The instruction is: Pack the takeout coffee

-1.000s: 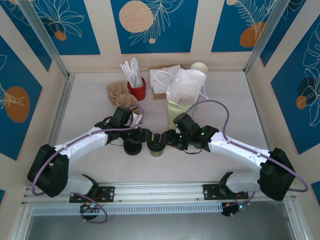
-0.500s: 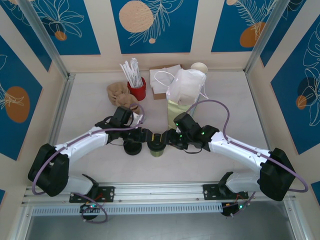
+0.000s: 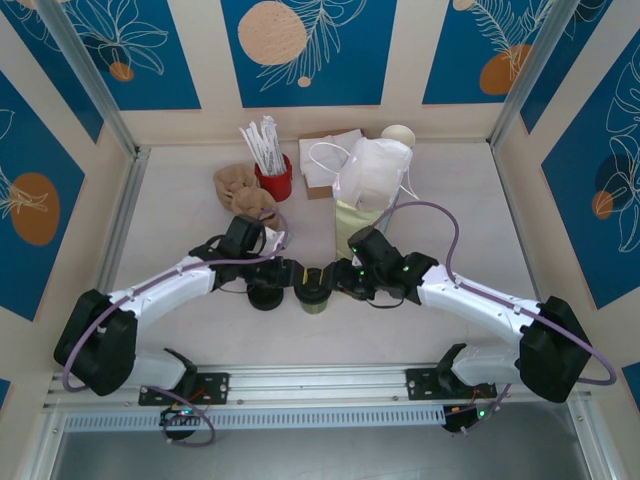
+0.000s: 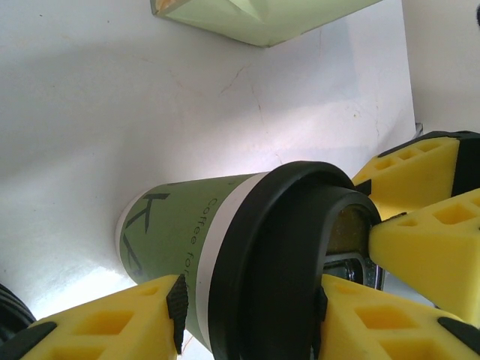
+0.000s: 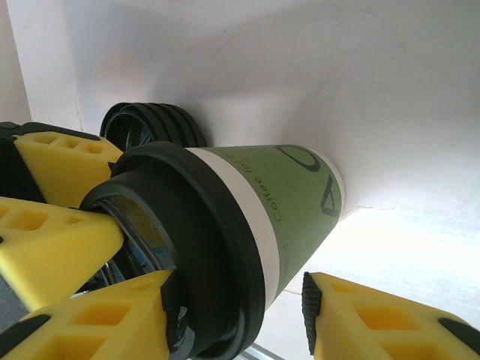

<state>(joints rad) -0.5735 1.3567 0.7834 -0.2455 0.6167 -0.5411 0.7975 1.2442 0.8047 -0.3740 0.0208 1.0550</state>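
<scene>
The left gripper [image 3: 296, 282] has crept in a touch and pinches the cup [image 3: 312, 288], with one pad on its side and one on its black lid [image 4: 285, 255]. The cup stands upright on the table [image 3: 170, 220], front-centre, between both arms. The right gripper [image 3: 334, 280], also nudged inward, straddles the cup. One pad is on the lid and the other is just beside the cup's side; I cannot tell whether it grips.

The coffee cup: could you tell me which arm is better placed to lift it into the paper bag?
The right, probably. The left pincer and right pincer both meet at the coffee cup, but the paper bag sits just behind the right one's wrist; the left would have farther to reach.
</scene>
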